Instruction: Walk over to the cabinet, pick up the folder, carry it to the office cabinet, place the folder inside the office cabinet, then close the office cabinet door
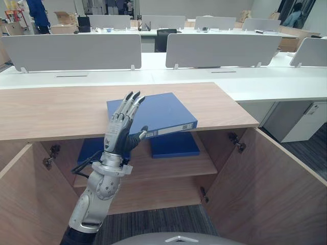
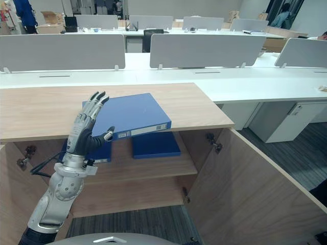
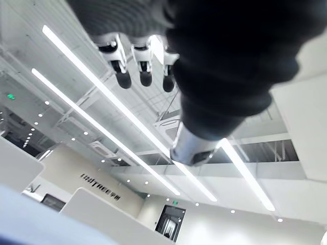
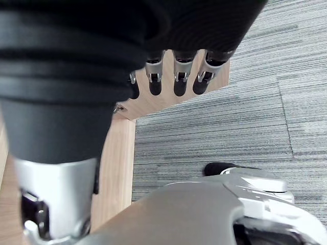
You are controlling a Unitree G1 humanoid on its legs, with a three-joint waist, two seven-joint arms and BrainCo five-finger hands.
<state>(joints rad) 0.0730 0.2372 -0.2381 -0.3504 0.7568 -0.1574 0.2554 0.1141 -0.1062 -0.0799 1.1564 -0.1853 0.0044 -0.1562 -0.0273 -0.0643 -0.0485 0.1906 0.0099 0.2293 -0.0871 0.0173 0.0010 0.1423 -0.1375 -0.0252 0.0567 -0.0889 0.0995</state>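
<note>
A wide wooden cabinet spans the near scene, both doors swung open toward the robot, the right door the fuller in view. Behind it runs a long white desk with grey divider screens. The folder, a plain blue ring binder, lies flat on the cabinet top, its spine facing near and jutting past the edge, with a long white label along most of the spine. Two more blue folders lie on the shelf below. The left hand stands upright at the folder's near left corner, fingers straight and together, thumb stretched toward the spine; contact is unclear. The right hand hangs over grey carpet, fingers relaxed, holding nothing
</note>
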